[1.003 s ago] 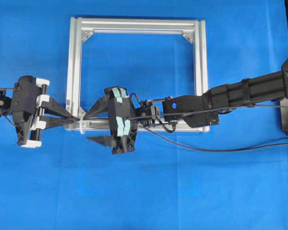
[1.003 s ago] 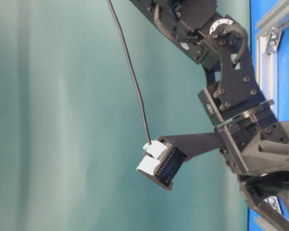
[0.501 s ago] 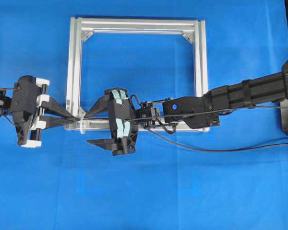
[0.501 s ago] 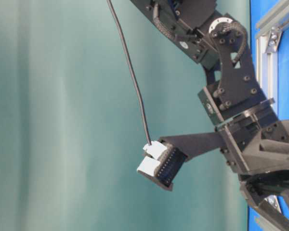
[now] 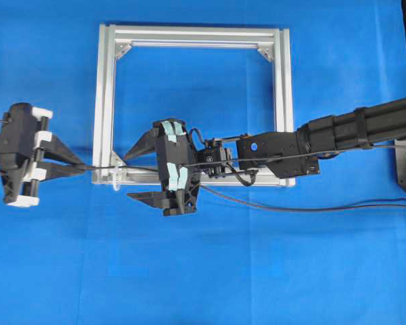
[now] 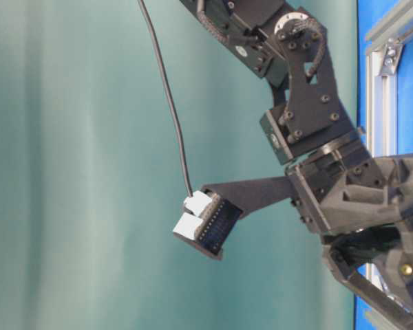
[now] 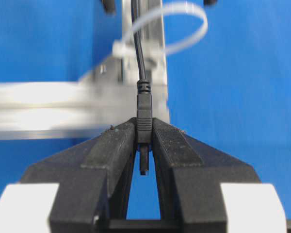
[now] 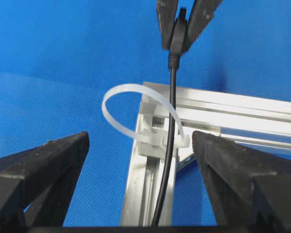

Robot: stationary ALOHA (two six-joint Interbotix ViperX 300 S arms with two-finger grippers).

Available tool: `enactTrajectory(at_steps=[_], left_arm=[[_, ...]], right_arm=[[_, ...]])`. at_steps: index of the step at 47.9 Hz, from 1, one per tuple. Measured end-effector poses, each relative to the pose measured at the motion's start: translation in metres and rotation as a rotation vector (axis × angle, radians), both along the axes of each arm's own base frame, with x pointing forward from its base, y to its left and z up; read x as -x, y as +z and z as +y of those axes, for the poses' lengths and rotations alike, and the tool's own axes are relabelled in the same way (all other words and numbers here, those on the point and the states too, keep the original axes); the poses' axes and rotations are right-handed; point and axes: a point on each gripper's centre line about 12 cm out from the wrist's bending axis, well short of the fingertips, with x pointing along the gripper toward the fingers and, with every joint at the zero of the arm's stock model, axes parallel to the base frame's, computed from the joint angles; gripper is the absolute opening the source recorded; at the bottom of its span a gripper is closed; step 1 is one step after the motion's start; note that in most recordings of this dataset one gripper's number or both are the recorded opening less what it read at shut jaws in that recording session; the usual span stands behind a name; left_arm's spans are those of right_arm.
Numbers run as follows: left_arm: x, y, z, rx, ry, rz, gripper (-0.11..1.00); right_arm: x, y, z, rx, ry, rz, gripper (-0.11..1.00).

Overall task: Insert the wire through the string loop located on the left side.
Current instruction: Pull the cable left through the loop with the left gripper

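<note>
While the left gripper (image 7: 144,141) is clamping its black fingers (image 7: 111,150) together on the small plug tip of the long thin black wire (image 7: 144,116), the wire is running away from the tip and passing through the whitish translucent string loop (image 7: 184,29) tied at the corner of the silver aluminium rectangular frame (image 5: 281,101). Seen from overhead, the left gripper (image 5: 78,167) is sitting just outside the frame's left side, with the wire (image 5: 122,166) stretching to the right across the frame's lower left corner, past the string loop (image 5: 115,181), then trailing off over the blue table surface (image 5: 203,271) towards the right edge. The right gripper (image 5: 142,170) is hanging over the frame's lower bar with its jaws spread wide apart, gripping nothing; in the right wrist view its two dark fingers (image 8: 43,165) are standing on either side of the loop (image 8: 121,109) and wire (image 8: 170,121), touching neither. The table-level view is showing a wrist camera with white connectors and its cable on an arm bracket.
</note>
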Motion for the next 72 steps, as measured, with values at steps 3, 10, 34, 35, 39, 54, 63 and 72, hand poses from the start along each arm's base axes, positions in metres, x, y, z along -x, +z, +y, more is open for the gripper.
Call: enactTrajectory(at_steps=[3,10,34,35,39,54,63,72], left_arm=[[0.008,0.004,0.001,0.002,-0.003,0.005,0.08],[0.019,0.013,0.001,0.009,-0.007,-0.016,0.08],[0.049,0.054,0.003,0.040,-0.021,-0.166,0.08],[0.049,0.054,0.003,0.039,-0.021,-0.164,0.08],[0.048,0.052,0.003,0.038,-0.020,-0.157,0.08],[0.046,0.050,0.003,0.025,-0.024,-0.158,0.08],[0.045,0.050,0.003,0.034,-0.020,-0.162,0.08],[0.045,0.050,0.004,0.036,-0.011,-0.162,0.40]], right_arm=[[0.000,0.000,0.001,0.000,0.002,0.000,0.93],[0.000,0.001,0.000,-0.001,-0.001,-0.001,0.93],[0.000,0.001,0.001,0.002,0.002,-0.002,0.93],[0.000,0.000,0.001,0.002,0.002,0.000,0.93],[0.000,0.001,0.001,0.002,0.002,-0.002,0.93],[0.000,0.000,0.001,0.003,0.003,0.000,0.92],[0.000,0.001,0.001,0.002,0.002,-0.002,0.93],[0.000,0.000,0.001,0.003,0.003,-0.002,0.93]])
